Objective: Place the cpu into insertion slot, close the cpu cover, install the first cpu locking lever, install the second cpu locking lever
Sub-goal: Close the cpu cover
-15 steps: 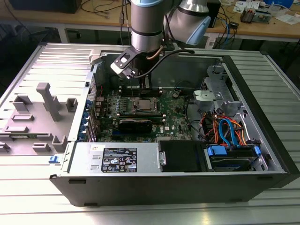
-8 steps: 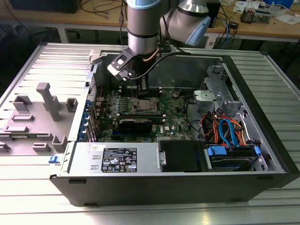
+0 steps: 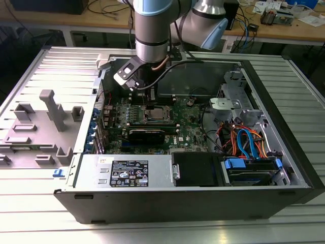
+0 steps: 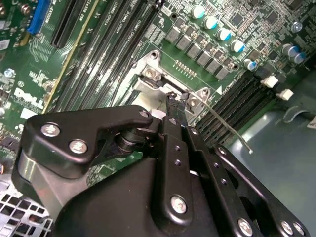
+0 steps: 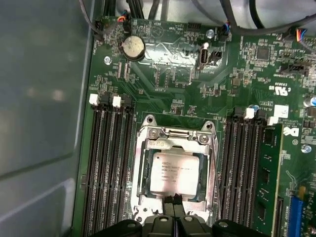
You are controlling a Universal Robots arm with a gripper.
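Memory slots (image 5: 106,163) run on both sides, and a thin wire lever (image 4: 228,127) juts free beside the gripper (image 5: 174,200), its fingers pinched together. The silver-grey cpu (image 5: 174,171) lies flat, framed by the cpu cover (image 5: 139,173).

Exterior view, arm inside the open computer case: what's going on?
The robot arm's black gripper hangs over the green motherboard, fingertips shut at the edge of the dark-rimmed insertion slot. The small square silver-topped cpu already sits in that slot, and the silver-grey metal frame cover lies down around it. In the second wrist view a thin metal wire lever beside the slot sticks out free.
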